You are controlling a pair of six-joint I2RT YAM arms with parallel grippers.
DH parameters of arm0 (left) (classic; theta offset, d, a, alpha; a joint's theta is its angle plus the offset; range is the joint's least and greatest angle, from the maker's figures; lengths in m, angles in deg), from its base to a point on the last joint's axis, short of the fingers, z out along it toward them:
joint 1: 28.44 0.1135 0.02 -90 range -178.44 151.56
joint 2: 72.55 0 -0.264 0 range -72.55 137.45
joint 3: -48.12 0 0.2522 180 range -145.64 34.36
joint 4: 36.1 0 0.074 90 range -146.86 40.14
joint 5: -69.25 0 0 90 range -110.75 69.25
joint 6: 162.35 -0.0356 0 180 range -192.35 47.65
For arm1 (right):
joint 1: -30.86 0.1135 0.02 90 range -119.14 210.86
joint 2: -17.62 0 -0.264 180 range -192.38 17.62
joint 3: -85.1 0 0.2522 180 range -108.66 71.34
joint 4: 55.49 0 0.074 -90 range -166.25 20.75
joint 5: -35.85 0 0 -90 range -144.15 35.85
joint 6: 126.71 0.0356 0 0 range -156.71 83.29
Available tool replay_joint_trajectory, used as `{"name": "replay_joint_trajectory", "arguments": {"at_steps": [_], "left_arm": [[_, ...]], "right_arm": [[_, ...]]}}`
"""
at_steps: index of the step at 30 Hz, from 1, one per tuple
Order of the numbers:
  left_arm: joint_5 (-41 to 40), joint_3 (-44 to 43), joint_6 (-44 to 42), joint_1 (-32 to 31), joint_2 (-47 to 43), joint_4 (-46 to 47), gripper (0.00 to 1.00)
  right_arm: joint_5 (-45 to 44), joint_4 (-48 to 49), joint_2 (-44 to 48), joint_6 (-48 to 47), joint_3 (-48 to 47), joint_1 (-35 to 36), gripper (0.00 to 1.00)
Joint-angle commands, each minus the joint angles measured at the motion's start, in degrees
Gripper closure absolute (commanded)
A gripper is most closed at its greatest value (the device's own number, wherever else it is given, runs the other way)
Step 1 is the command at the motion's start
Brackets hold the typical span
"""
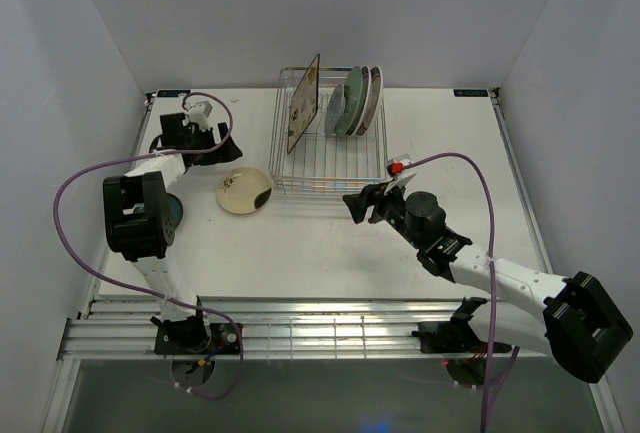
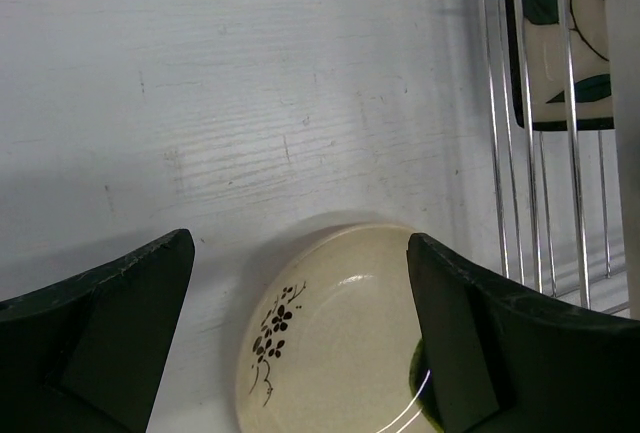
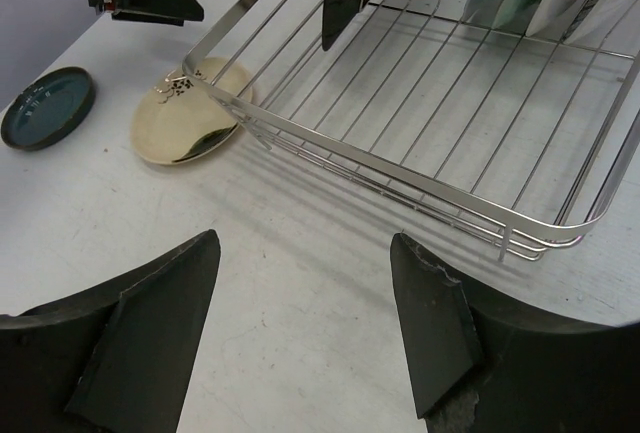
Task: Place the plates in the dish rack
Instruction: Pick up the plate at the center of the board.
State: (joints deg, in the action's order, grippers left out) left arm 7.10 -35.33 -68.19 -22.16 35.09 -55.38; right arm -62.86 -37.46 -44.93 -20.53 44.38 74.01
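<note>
Left arm (image 1: 137, 215) and right arm (image 1: 500, 275) both reach forward, jaws spread apart, empty.

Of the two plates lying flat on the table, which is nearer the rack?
The cream plate with the dark flower sprig, beside the rack at its near-left corner; the dark teal plate lies farther left.

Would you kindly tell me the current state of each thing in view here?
dish rack: on the table, partly loaded
square floral plate: on edge in the rack
round plates: on edge, rack's far right
cream plate: flat on the table beside the rack
dark teal plate: flat on the table
left tool: open, empty
right tool: open, empty
</note>
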Motion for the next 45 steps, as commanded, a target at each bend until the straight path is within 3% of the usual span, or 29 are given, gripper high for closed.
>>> {"name": "replay_joint_trajectory", "arguments": {"at_steps": [1, 22, 26, 30, 35, 45], "left_arm": [[5.7, -2.3, -1.1, 2.2, 0.6, -2.8, 0.02], [4.9, 10.8, -9.0, 2.5, -7.3, -4.9, 0.04], [5.2, 11.5, -9.3, 2.5, -6.7, -5.0, 0.13], [5.8, 10.7, -9.4, 2.5, -5.2, -5.9, 0.37], [5.4, 10.5, -9.2, 2.5, -4.3, -5.4, 0.53], [2.9, 9.8, -9.3, 2.5, -2.1, -4.9, 0.69]], "right_arm": [[1.3, 4.3, 0.9, -0.9, 0.9, 0.2, 0.25], [2.9, 5.6, 0.6, -0.1, 0.9, 0.2, 0.25], [3.5, 5.6, 0.4, 0.2, 0.9, 0.2, 0.25], [3.4, 5.7, 0.6, 0.3, 0.9, 0.2, 0.25], [3.1, 5.7, 0.9, 0.3, 1.2, 0.2, 0.25], [3.3, 5.7, 2.2, 0.2, 2.1, 0.2, 0.25]]}}
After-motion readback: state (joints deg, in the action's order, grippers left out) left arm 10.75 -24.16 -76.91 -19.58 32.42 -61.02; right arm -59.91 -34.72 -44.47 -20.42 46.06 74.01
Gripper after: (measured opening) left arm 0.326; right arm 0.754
